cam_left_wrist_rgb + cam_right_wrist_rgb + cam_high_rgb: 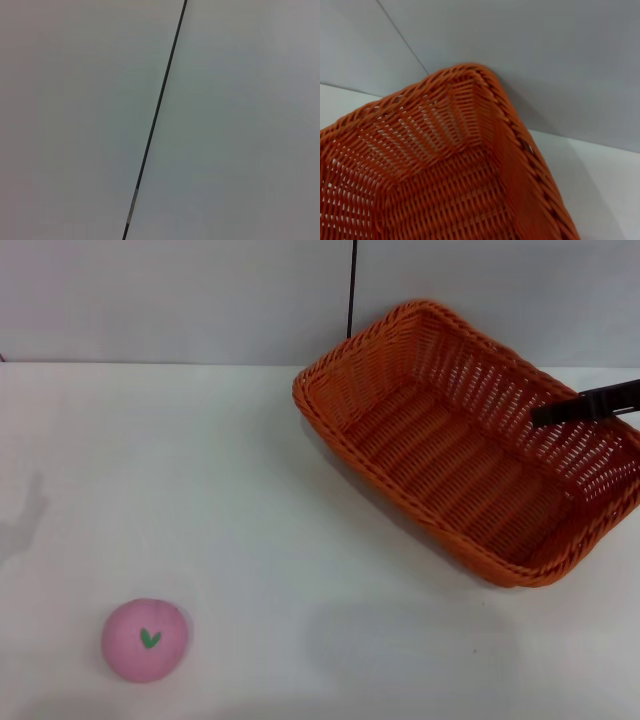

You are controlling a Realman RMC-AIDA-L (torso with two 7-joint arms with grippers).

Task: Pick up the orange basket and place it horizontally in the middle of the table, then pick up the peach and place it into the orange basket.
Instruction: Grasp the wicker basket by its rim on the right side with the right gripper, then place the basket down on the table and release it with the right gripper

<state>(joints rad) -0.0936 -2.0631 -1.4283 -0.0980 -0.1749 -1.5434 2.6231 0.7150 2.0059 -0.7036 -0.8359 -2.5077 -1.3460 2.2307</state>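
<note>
Right gripper (545, 414) at the orange basket (470, 440), grip state can't tell.
Your basket sits diagonal on the table (250, 490); the peach (145, 639) well apart, no readable labels, 1 green leaf mark.

Orange basket (455, 455), pink (green-marked) peach (144, 640)

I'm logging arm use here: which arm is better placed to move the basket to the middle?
Right. The right gripper is already at the orange basket, over its right side wall; the left arm is out of the head view.

white table (250, 490): orange basket (450, 440) far right, peach (145, 639) near left.
</note>
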